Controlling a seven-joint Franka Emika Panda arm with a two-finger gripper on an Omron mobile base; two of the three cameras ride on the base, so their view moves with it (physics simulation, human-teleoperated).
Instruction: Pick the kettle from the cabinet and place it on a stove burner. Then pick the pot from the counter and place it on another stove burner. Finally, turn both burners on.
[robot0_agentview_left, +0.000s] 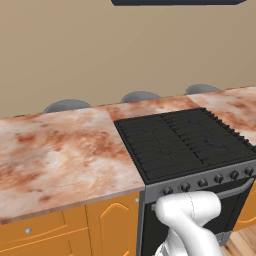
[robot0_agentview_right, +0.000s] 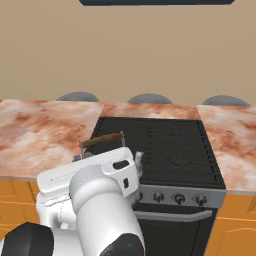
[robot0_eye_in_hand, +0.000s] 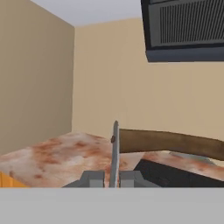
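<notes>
Hand view: pincer (robot0_eye_in_hand: 112, 178) clamps kettle (robot0_eye_in_hand: 168, 144) handle

Two base cameras look down from behind the arm's left and right, sharing the black stove (robot0_agentview_left: 185, 142) and marbled counter (robot0_agentview_left: 60, 155), while the hand camera peers level along the counter, close in.

The counter (robot0_agentview_left: 60, 155) is marbled reddish-brown and cream stone over orange wooden fronts (robot0_agentview_left: 65, 227). The range (robot0_agentview_right: 165, 145) is black with dark knobs on a grey steel strip (robot0_agentview_right: 177, 196). The wall (robot0_agentview_left: 125, 50) is plain tan.
</notes>
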